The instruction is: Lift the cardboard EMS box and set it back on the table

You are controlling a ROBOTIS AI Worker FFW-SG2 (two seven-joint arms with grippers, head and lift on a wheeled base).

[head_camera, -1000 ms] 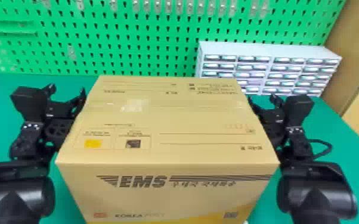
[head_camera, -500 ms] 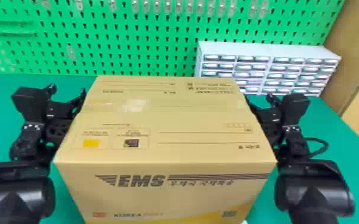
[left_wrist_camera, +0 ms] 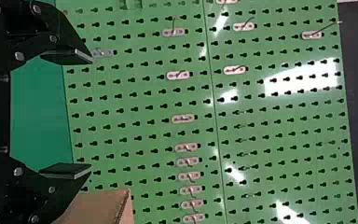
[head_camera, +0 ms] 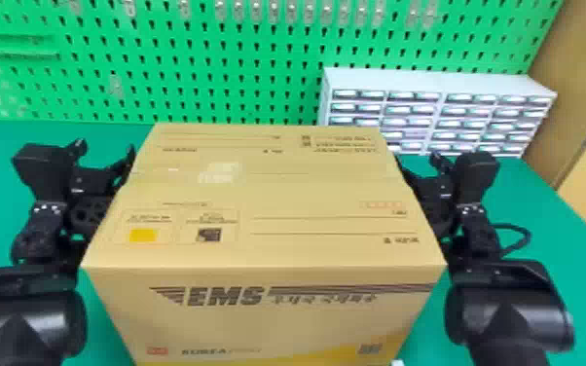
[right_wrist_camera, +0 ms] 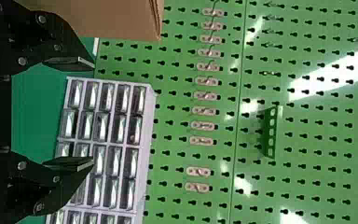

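Left pincer (left_wrist_camera: 91, 113) and right pincer (right_wrist_camera: 93, 112), each spread and empty, flank the cardboard EMS box (head_camera: 263, 233) at centre frame, its seemingly longer side running crosswise between them (neither looks nearer); lifting wants even pressure.

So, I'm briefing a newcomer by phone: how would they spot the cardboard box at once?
Start with the big green pegboard. In front of it, in the middle of the head view, is the large tan cardboard box. Unlike the pale drawer cabinet behind it to the right, it has no drawers, but a yellow square printed on its top.
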